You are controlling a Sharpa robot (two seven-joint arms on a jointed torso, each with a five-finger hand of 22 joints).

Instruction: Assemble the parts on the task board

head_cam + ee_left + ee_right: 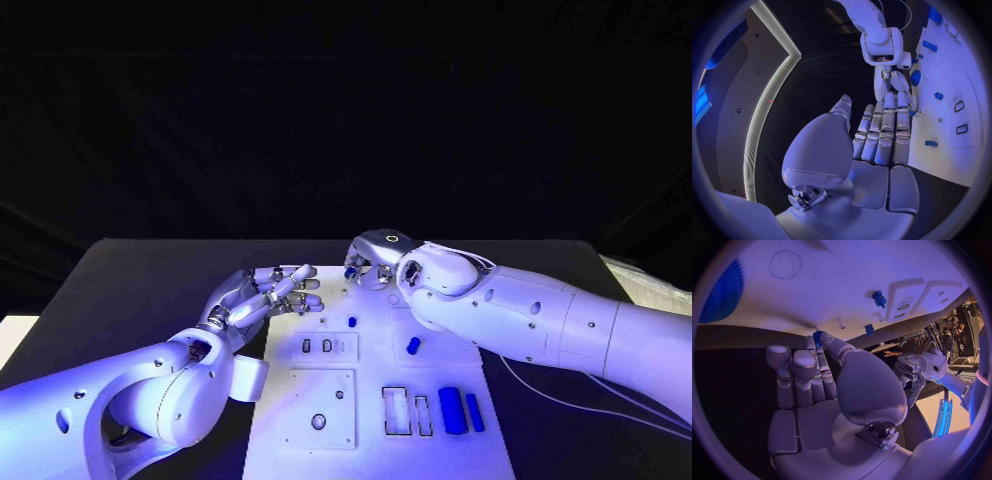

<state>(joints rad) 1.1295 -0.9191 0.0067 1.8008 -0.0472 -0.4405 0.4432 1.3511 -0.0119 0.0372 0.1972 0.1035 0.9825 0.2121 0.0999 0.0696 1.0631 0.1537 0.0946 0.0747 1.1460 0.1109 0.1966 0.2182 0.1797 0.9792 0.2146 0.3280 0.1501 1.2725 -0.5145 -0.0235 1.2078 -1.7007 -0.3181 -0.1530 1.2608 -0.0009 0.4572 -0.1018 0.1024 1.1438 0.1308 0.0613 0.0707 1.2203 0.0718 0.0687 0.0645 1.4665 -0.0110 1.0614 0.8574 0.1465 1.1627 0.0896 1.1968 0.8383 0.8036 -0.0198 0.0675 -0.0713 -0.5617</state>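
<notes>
The white task board (378,440) lies in the middle of the table. My right hand (372,263) hovers over its far end with fingers curled down. Thumb and a finger pinch a small blue ridged round part (819,335), which sits beside those fingers (915,77) in the left wrist view. My left hand (268,295) is at the board's far left edge, fingers straight and side by side, holding nothing. Loose blue parts lie on the board: a small one (352,322), another (414,345), and two long bars (453,410) near the front right.
The board (817,285) has empty slots (306,345), rectangular recesses (395,410) and a round hole (319,422). A blue peg (877,298) stands in it, and a large blue ridged disc (722,295) lies on it. Black table (130,290) surrounds the board.
</notes>
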